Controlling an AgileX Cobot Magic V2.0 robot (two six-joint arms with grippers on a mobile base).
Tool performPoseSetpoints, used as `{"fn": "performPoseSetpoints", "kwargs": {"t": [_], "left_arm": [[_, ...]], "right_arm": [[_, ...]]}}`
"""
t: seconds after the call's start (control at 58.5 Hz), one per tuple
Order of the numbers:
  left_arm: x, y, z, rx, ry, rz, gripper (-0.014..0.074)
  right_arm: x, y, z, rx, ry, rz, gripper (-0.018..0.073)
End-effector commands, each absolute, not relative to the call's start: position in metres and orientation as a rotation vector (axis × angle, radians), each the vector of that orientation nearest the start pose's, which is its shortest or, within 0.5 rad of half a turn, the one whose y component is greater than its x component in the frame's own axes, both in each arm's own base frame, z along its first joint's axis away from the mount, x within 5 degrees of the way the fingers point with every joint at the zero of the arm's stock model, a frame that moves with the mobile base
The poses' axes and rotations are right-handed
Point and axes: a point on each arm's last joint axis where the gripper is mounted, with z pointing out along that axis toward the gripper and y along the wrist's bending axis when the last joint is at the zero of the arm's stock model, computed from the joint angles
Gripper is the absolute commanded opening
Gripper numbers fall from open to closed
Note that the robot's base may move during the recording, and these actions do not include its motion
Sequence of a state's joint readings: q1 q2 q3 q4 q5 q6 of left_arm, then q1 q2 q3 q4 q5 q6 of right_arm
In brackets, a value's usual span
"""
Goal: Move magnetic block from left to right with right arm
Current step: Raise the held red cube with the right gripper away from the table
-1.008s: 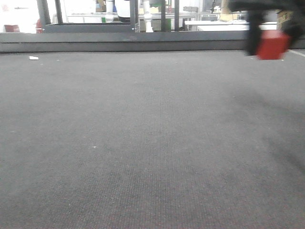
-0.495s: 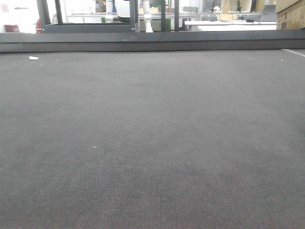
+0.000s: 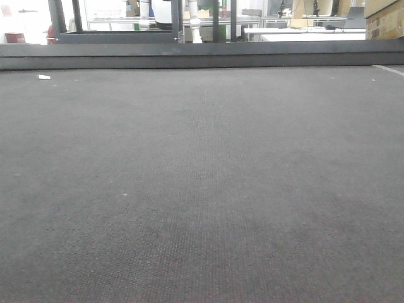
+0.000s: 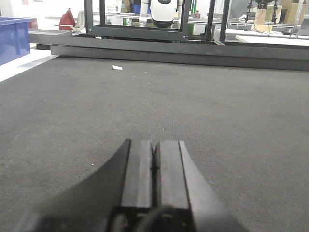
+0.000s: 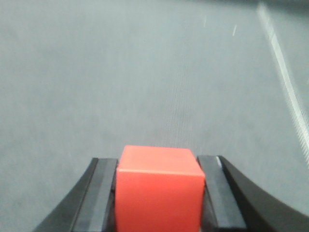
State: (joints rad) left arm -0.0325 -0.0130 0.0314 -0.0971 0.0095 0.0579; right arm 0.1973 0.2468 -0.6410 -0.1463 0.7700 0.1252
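The magnetic block (image 5: pixel 159 191), a small bright-red cube, fills the bottom centre of the right wrist view. My right gripper (image 5: pixel 159 166) is shut on it, one dark finger pressed to each side face, and it hangs above the grey mat. In the left wrist view my left gripper (image 4: pixel 155 145) is shut, its two pads touching with nothing between them, low over the mat. The front view shows neither gripper and no block.
A dark grey mat (image 3: pixel 202 177) covers the table. A dark rail (image 3: pixel 189 55) runs along its far edge. A small white scrap (image 3: pixel 44 77) lies at the far left. A white line (image 5: pixel 285 77) crosses the mat at the right. A cardboard box (image 3: pixel 385 19) stands far right.
Earlier the right gripper with the red block showed at the front view's upper right. It has since left that view to the right.
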Motion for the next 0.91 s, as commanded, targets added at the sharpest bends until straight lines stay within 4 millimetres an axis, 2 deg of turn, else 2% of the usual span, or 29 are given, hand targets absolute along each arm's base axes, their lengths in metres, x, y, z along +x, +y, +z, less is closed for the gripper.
{"fn": "performPoseSetpoints", "kwargs": {"t": [0.0,0.154,0.888], "left_arm": [[0.055,-0.001,0.208,-0.017,1.421,-0.064,-0.0126],[0.055,-0.001,0.208,-0.017,1.421,-0.064,-0.0126],[0.055,-0.001,0.208,-0.017,1.421,-0.064,-0.0126]], "right_arm": [[0.027,-0.004,0.357,-0.096,1.703,0.052,0.0222],[0.015,-0.006,0.359,-0.089,1.637,0.06,0.0222],[0.015,-0.006,0.358,-0.089,1.64,0.059,0.0222]]}}
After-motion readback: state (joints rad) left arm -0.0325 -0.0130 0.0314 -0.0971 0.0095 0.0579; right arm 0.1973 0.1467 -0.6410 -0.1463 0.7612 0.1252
